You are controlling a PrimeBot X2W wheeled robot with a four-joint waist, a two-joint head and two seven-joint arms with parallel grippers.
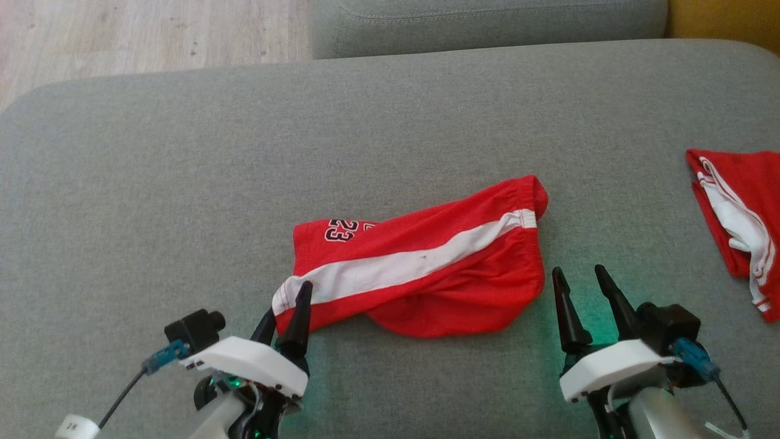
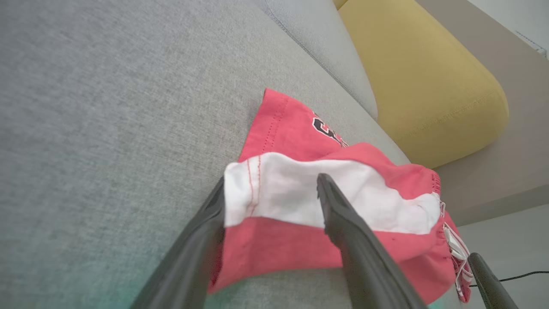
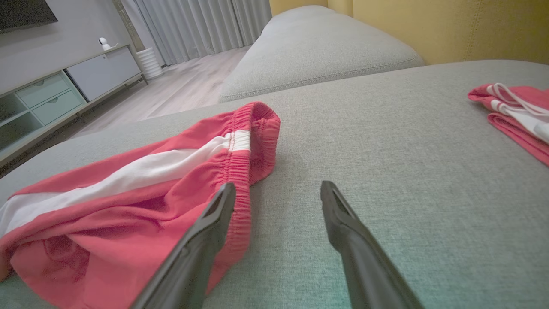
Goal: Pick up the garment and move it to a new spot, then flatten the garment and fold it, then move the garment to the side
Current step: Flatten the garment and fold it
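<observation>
The garment (image 1: 426,262) is a pair of red shorts with a white side stripe and a black "23". It lies crumpled in the middle of the grey sofa seat (image 1: 183,183). My left gripper (image 1: 287,297) is open at the garment's near-left hem corner. In the left wrist view the left gripper (image 2: 271,184) straddles that white corner (image 2: 279,193), one finger at the cloth's edge and the other on top. My right gripper (image 1: 577,270) stands open just right of the elastic waistband (image 3: 246,171). Its left finger (image 3: 214,223) is just clear of the waistband; the gap holds bare cushion.
A second red and white garment (image 1: 737,213) lies folded at the seat's right edge. Another grey cushion (image 1: 487,24) sits behind, with a yellow cushion (image 2: 429,86) beside it. Wooden floor (image 1: 152,36) lies past the seat's far-left corner.
</observation>
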